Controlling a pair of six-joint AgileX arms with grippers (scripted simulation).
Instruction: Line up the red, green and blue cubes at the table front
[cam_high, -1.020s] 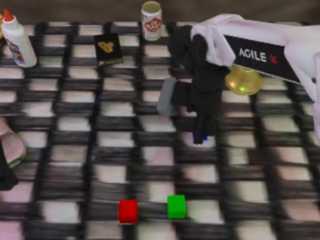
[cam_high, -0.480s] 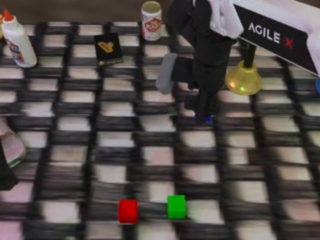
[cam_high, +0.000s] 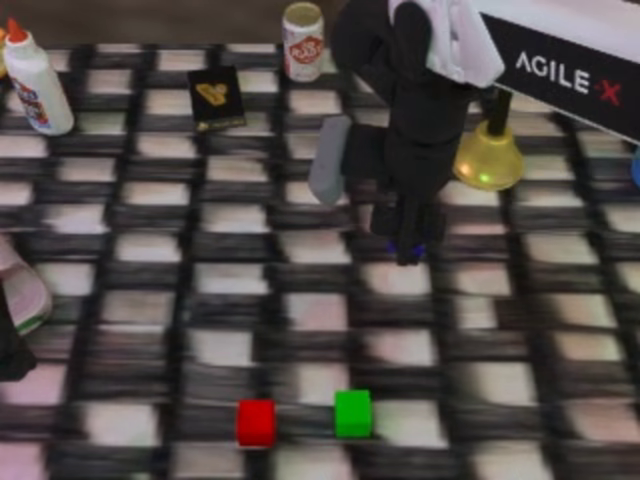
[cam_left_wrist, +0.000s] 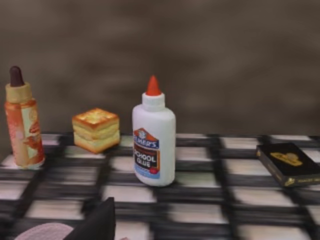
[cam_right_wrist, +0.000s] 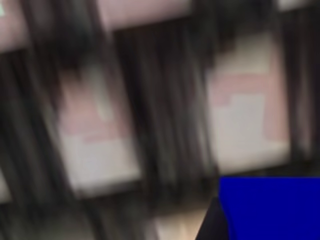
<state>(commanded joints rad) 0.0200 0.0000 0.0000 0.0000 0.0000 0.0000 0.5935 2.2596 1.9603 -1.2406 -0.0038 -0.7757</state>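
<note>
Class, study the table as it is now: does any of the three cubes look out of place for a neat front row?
Yes. The red cube and green cube sit side by side at the table front, but the blue cube is mid-table, between the fingers of the right end effector. Nothing looks spilled or damaged.

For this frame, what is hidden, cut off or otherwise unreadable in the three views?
- Small deep blue cube: in the top view the right gripper covers all but a sliver; the right wrist view's edge cuts it.
- Right gripper's hold on it: not clear in any view.
- Left gripper: cut by the top view's left edge.
- Bright red cube and bright green cube: top view only.
</note>
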